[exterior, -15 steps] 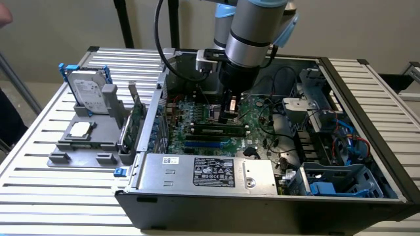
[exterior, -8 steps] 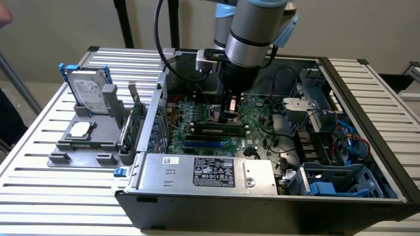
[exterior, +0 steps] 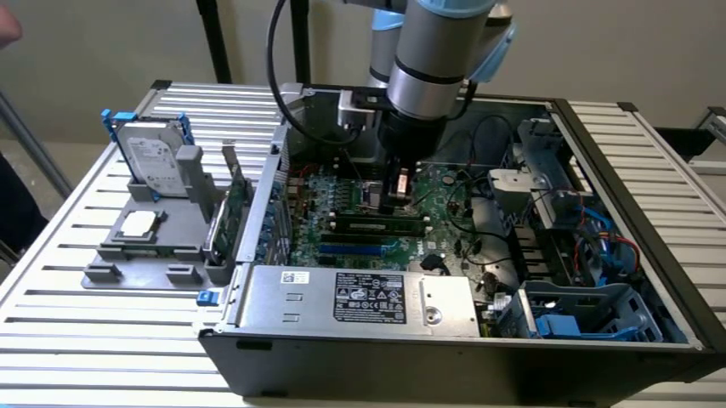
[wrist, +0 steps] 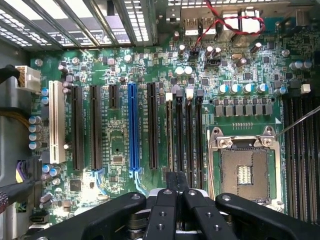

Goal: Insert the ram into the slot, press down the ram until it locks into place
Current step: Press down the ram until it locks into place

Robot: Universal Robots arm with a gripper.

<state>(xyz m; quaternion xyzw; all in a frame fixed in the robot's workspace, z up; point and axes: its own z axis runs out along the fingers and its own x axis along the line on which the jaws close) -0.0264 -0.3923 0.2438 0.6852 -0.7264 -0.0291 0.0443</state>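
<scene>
The pincer sits closest to the wrist camera. Its black linkage spreads wide, while its two fingertips are pressed together with nothing visible between them. Just beyond the tips run four parallel black memory slots. The slot in line with the tips shows a thin paler edge that is hard to read from above.

The exterior view makes this clearer. The ram, a long dark-chipped green stick, lies lengthwise on the motherboard inside the open computer case, just beside the lowered arm. It looks seated, but I cannot tell whether the end latches have locked.

The same view shows a grey fixture on the slatted tabletop, holding a hard drive. The arm's wrist covers most of the pincer there. The wrist view adds the blue slot and the bare processor socket.
</scene>
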